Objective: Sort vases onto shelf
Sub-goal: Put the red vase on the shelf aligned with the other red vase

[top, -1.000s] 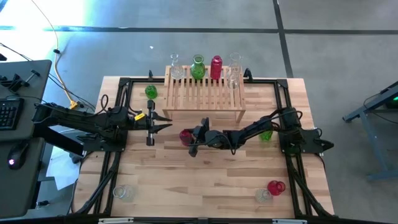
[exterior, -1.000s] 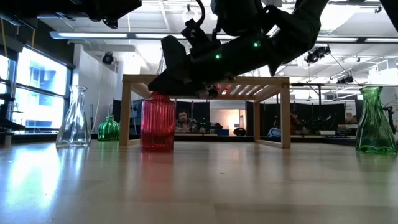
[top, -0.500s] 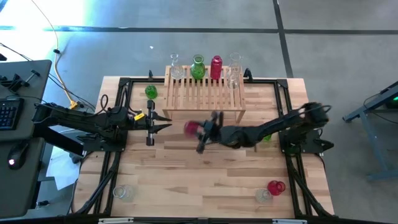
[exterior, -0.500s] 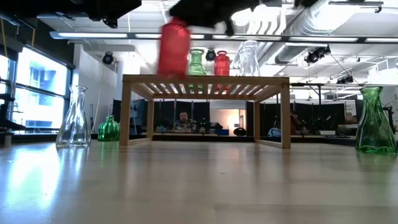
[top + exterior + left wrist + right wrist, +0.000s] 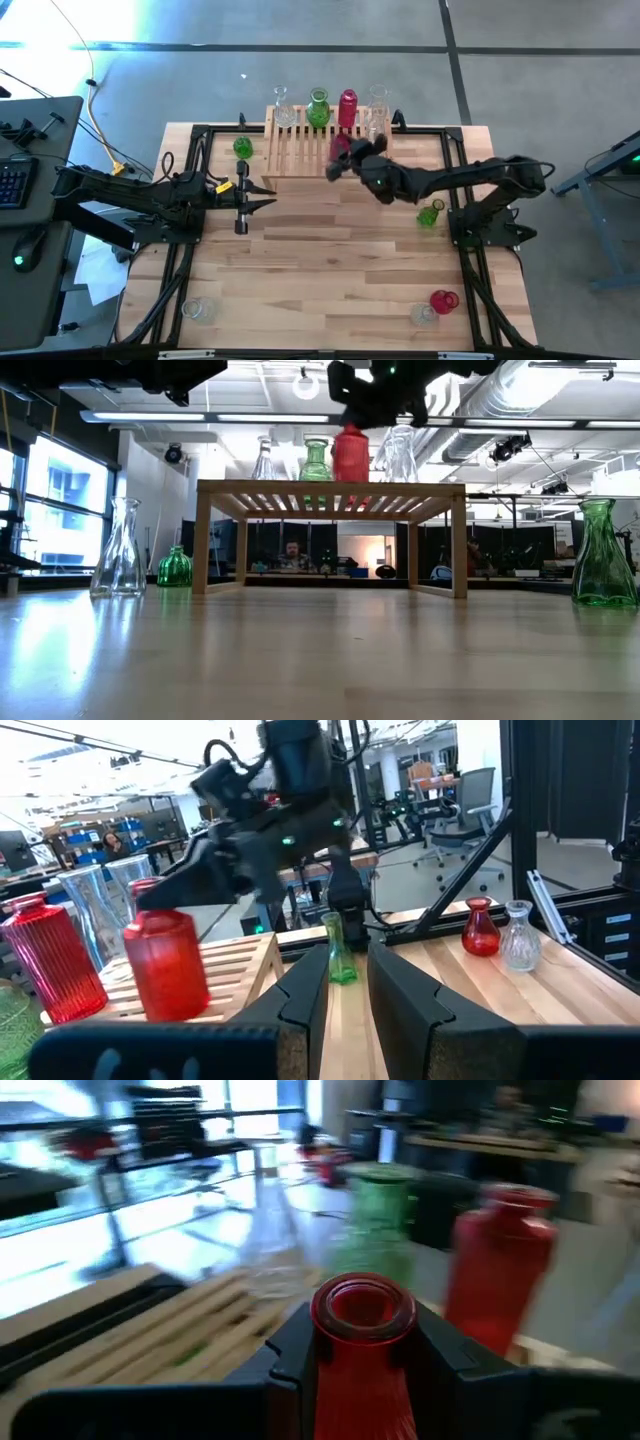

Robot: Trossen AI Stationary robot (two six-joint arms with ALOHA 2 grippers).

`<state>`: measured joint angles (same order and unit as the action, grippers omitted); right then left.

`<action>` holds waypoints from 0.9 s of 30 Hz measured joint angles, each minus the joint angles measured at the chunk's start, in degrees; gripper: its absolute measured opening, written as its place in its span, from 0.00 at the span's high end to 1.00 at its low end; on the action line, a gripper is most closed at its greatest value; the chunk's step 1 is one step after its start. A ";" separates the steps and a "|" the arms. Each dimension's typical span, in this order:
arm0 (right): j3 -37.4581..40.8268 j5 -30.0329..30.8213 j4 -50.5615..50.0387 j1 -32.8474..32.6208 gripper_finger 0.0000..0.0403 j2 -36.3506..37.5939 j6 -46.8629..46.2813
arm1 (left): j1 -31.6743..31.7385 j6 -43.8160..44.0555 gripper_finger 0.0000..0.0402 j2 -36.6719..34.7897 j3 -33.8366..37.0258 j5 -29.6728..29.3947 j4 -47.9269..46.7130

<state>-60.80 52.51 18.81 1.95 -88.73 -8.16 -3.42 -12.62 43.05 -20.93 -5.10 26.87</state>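
Note:
The light-wood shelf [image 5: 300, 158] stands at the table's far middle. Along its far edge stand a clear vase [image 5: 282, 112], a green one [image 5: 318, 108], a red one [image 5: 347, 108] and another clear one [image 5: 376, 115]. My right gripper [image 5: 350, 160] is over the shelf, shut on a red ribbed vase [image 5: 339, 147], also seen in the low view [image 5: 350, 455]. My left gripper [image 5: 268, 195] waits left of the shelf, pointing level, open with nothing between its fingers [image 5: 300, 1005]. My right gripper pinches the red ribbed vase just below its mouth [image 5: 362, 1370], one finger [image 5: 290, 1365] on each side. The fingers come in about level from the table's right side. The vase is upright over the shelf's slats; whether its base touches them I cannot tell.
On the table stand a green vase [image 5: 242, 147] left of the shelf, a green vase [image 5: 428, 215] at the right, a red vase [image 5: 443, 300] and a clear one [image 5: 424, 315] near right, and a clear one [image 5: 198, 310] near left. Black frame bars edge the table.
My right gripper has lifted the red ribbed vase off the table in front of the shelf and carried it up, toward the far edge and rightward over the shelf's top. It has tipped from slanting down to about level. The vase has stayed upright.

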 joint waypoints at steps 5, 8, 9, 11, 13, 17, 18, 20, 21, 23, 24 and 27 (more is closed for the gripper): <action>-0.02 0.27 -0.98 2.98 0.80 0.11 -2.37 | 0.00 0.00 0.85 0.00 0.00 0.00 -0.02; -0.02 2.05 -0.94 3.68 0.80 0.11 -2.36 | 0.00 -0.13 0.85 0.00 0.00 0.00 -0.02; -0.02 2.50 -0.92 3.92 0.80 0.11 -2.36 | 0.00 -0.13 0.85 0.00 0.00 0.00 -0.02; -0.02 2.56 -0.91 4.53 0.80 0.10 -2.50 | 0.00 -0.09 0.85 0.00 0.00 0.00 0.00; -0.02 2.58 -0.98 5.18 0.80 0.09 -3.21 | 0.00 -0.07 0.85 0.00 0.00 0.00 -0.02; -0.02 2.61 -0.99 6.08 0.80 0.09 -3.41 | 0.00 -0.07 0.85 0.00 0.00 0.00 0.00; -0.02 2.61 -0.99 6.34 0.80 0.09 -3.41 | 0.00 -0.07 0.85 0.00 0.00 0.00 -0.02; -0.02 2.57 -1.05 6.69 0.80 0.07 -3.41 | 0.00 -0.07 0.85 0.00 0.00 0.00 -0.02; -0.02 2.49 -1.23 6.80 0.80 0.07 -3.44 | 0.00 -0.06 0.85 0.00 0.00 0.00 0.00; -0.09 2.35 -1.83 7.05 0.80 0.07 -3.89 | 0.00 -0.04 0.85 0.00 0.00 0.00 -0.02; -0.11 2.30 -2.22 7.08 0.80 0.07 -4.25 | 0.00 -0.07 0.85 0.00 0.00 0.00 0.00; -0.13 2.28 -2.80 7.08 0.75 0.07 -4.87 | 0.00 -0.05 0.85 0.00 0.00 0.00 -0.02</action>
<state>-60.93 54.78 16.01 9.04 -88.66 -13.04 -3.42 -12.67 43.05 -20.93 -5.10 26.85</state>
